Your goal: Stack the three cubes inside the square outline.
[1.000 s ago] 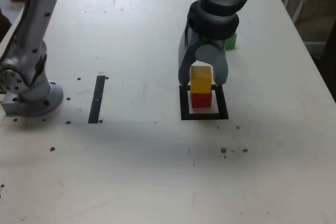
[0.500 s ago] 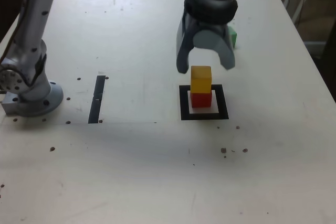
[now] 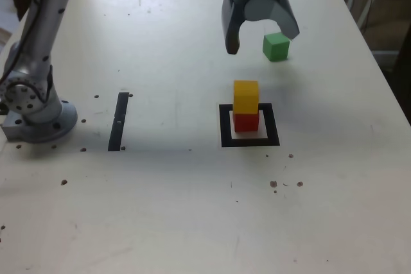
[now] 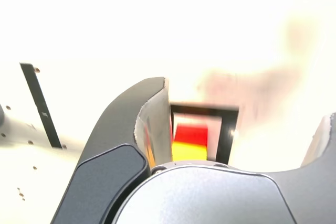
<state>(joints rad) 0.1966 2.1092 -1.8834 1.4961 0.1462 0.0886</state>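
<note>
The gripper (image 3: 262, 35) is seen released and empty above the surface (image 3: 160, 210); the green cube (image 3: 277, 47) is found just beside it, toward the far right edge.

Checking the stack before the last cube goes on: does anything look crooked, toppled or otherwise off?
Nothing stands out. The yellow cube sits squarely on the red cube inside the square outline, upright. The green cube lies alone on the table, and the gripper hangs open, empty.
</note>
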